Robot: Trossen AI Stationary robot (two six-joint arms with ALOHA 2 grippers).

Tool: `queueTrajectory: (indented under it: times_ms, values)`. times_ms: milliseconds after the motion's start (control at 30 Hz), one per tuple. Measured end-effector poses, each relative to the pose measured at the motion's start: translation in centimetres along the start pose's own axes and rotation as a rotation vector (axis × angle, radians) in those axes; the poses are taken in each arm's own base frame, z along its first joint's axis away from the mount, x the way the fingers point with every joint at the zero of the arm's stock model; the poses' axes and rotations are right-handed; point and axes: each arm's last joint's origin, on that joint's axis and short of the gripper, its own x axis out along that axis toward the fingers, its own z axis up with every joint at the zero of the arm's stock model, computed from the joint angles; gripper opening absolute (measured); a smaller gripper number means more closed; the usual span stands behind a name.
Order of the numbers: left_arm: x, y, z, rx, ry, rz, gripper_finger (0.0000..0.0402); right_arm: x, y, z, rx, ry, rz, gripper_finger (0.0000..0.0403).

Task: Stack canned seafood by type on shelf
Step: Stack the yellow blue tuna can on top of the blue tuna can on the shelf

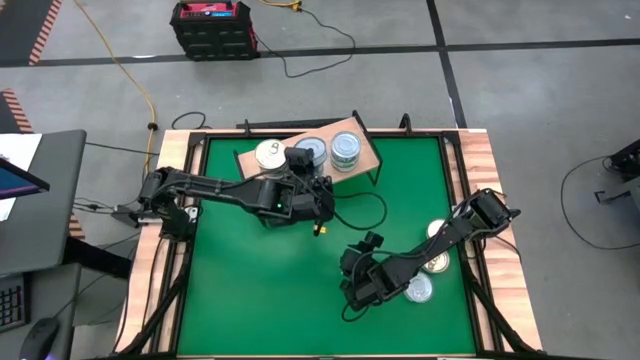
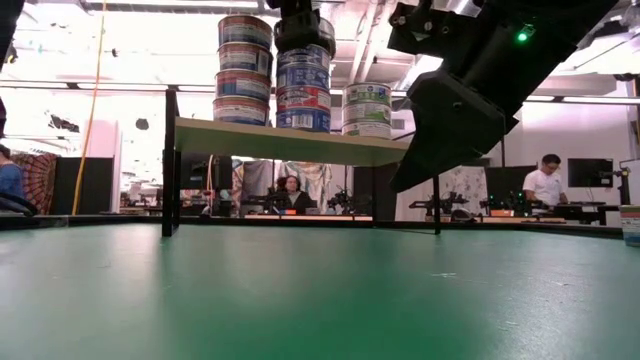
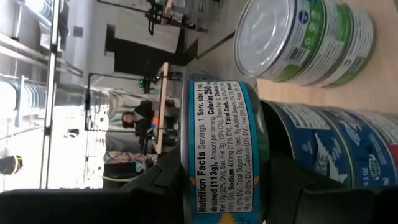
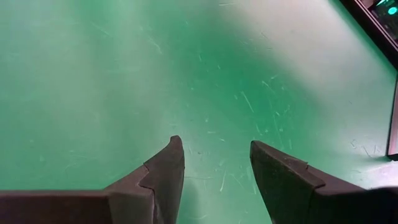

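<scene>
The shelf (image 1: 362, 158) stands at the table's far side with three stacks of canned seafood: a left stack (image 2: 245, 70), a middle blue-labelled stack (image 2: 303, 95) and a right green-labelled stack (image 2: 367, 110). My left gripper (image 1: 300, 160) reaches in from the table's near side, shut on a blue-labelled can (image 3: 224, 143) right above the middle stack (image 3: 336, 149); whether the can touches that stack I cannot tell. My right gripper (image 4: 214, 155) hovers open over bare green table (image 1: 260, 300) at the near right, with nothing between its fingers. My left gripper pinches the blue-labelled can between its two fingers, one finger (image 3: 168, 180) on the can's top face and the other (image 3: 311, 193) on its bottom face, at the rim (image 3: 194, 186) nearest the wrist. The fingers come in almost level from the table's near side. The can lies flat, its side label toward the wrist camera.
Three loose cans (image 1: 436, 262) (image 1: 420, 290) (image 1: 437, 230) lie on the table at the near right, beside my right arm. The shelf's black legs (image 2: 169, 165) stand on the green table. People sit in the room beyond the table.
</scene>
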Motion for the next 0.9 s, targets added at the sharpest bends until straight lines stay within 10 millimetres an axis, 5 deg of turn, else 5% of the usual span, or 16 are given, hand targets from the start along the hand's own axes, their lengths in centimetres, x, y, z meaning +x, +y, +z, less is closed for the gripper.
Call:
queueTrajectory:
  times_ms: [900]
  values:
    - [-1.3, 0.9, -0.5, -0.043, -0.04, -0.094, 0.0196, -0.1, 0.1, 0.0, 0.012, -0.004, 0.008, 0.0219]
